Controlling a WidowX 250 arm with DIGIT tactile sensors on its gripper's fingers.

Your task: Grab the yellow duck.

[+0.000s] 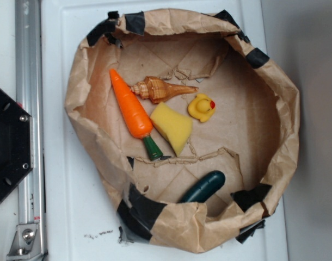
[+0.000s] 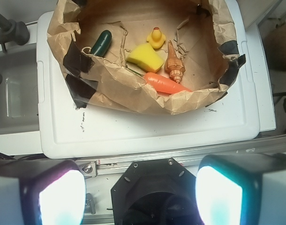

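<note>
Small glossy yellow rubber duck sits inside the crumpled brown paper nest, at 2 o'clock from the pale yellow sponge wedge. Gripper spread wide, released, well apart from nest.

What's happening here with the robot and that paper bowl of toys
Nothing is held yet. The robot's hand is open and well back from the paper bowl, outside the white tray. The duck sits untouched in the bowl beside the sponge and shell, with the carrot and a dark green toy also inside.
</note>
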